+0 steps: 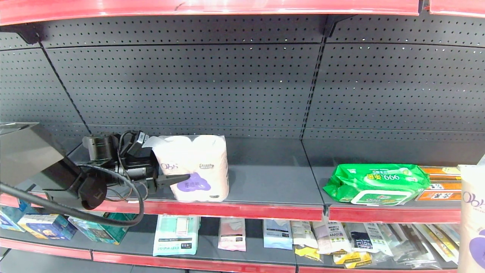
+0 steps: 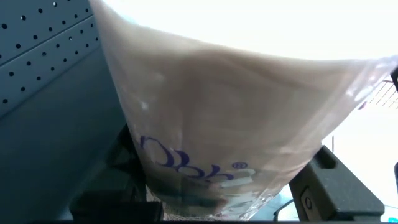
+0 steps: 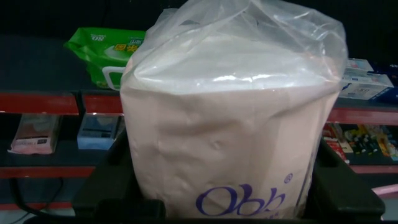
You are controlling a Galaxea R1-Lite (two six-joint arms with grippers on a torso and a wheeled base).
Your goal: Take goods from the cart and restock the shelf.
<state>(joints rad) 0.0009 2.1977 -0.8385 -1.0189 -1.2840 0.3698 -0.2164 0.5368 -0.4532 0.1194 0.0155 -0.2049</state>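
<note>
A white toilet paper pack (image 1: 197, 167) with purple print stands upright near the front left of the grey middle shelf (image 1: 265, 178). My left gripper (image 1: 178, 172) comes at it from the left and is shut on it; one finger (image 1: 174, 179) lies across its front. The left wrist view has this pack (image 2: 236, 112) between the left gripper (image 2: 230, 186) fingers. A second toilet paper pack (image 1: 471, 216) hangs at the far right edge, in front of the shelves. In the right wrist view my right gripper (image 3: 227, 186) is shut on that pack (image 3: 230, 112).
A green wet-wipes pack (image 1: 375, 182) lies on the right half of the middle shelf, orange flat packs (image 1: 439, 185) beside it. Bare shelf lies between the left toilet paper pack and the wipes. The lower shelf (image 1: 212, 242) holds packets and boxes. A red-edged shelf runs overhead.
</note>
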